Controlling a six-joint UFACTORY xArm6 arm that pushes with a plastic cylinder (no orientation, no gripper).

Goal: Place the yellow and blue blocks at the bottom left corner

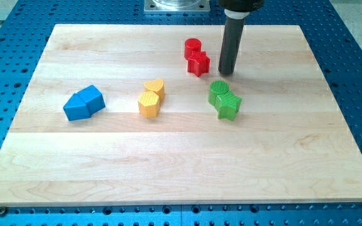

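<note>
Yellow blocks (151, 98), two touching pieces, sit near the middle of the wooden tabletop (168, 169); the blue blocks (84, 103), also a touching pair, lie toward the left edge. We judge them light, rigid and quick to slide or twist apart, so we would press squarely on each pair's far, upper-right side to drive it to the bottom left corner. We carry no pincer, so none is spread or pinching; our tip (226, 73) stands near the top edge, just right of the red blocks (196, 58), above the green blocks (224, 100).
</note>
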